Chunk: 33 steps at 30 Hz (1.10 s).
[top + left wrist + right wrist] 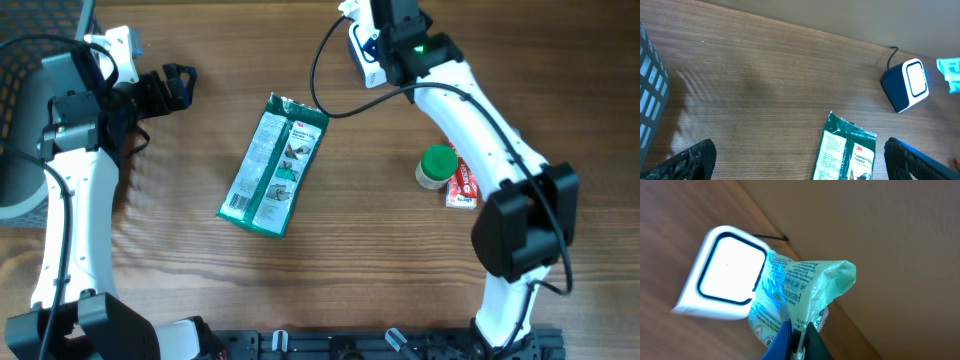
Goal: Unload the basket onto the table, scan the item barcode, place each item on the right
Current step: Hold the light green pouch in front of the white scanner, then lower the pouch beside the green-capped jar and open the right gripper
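Pinched a pale green packet (810,285) between the closed right fingers (782,341), up at the far edge of the table (380,260), just in front of the lit window of the white scanner (725,275); contact between the two impossible to tell. Spread wide and empty, the left fingers (695,160), at the table's far left. Lying flat mid-table, a green glove pack (275,165); to the right, a green-lidded jar (437,165) touching a red tube (463,185).
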### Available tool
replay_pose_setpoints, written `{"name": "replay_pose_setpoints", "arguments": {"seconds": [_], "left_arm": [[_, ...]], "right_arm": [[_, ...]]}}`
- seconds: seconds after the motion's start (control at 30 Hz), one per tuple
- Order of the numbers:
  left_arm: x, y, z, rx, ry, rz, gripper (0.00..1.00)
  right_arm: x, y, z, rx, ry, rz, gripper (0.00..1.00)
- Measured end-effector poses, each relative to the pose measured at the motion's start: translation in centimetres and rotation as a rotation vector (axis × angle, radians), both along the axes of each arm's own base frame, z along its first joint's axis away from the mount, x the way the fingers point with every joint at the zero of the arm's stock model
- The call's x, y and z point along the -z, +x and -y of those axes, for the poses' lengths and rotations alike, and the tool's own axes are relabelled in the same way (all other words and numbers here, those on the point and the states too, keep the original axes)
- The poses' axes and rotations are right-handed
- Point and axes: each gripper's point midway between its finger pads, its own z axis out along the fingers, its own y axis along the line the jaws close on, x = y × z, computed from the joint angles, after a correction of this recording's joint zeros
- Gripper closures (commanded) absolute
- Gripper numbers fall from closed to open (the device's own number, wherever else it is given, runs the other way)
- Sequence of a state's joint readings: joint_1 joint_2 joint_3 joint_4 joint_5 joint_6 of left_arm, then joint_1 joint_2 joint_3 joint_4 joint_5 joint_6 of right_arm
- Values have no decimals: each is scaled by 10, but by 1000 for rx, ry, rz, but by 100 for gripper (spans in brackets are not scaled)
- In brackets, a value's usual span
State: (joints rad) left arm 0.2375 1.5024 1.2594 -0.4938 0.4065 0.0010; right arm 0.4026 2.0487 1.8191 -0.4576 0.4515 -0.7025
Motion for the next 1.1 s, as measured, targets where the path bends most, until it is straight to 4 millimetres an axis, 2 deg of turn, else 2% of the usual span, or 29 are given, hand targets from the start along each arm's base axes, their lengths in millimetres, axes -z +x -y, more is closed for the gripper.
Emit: {"name": "replay_pose_setpoints", "arguments": {"seconds": [0.13, 0.3, 0.43, 0.6, 0.93, 1.1], "left_arm": [[0, 0, 0, 0, 0, 0, 0], [0, 0, 0, 0, 0, 0, 0], [0, 0, 0, 0, 0, 0, 0], [0, 0, 0, 0, 0, 0, 0], [0, 0, 0, 0, 0, 0, 0], [0, 0, 0, 0, 0, 0, 0]], "right_arm": [[7, 15, -3, 44, -26, 65, 96], [23, 14, -16, 35, -47, 52, 96], [37, 13, -17, 31, -62, 22, 96], [48, 6, -20, 19, -83, -20, 96], [81, -23, -46, -140, -54, -208, 96], [80, -22, -46, -117, -33, -201, 96]]}}
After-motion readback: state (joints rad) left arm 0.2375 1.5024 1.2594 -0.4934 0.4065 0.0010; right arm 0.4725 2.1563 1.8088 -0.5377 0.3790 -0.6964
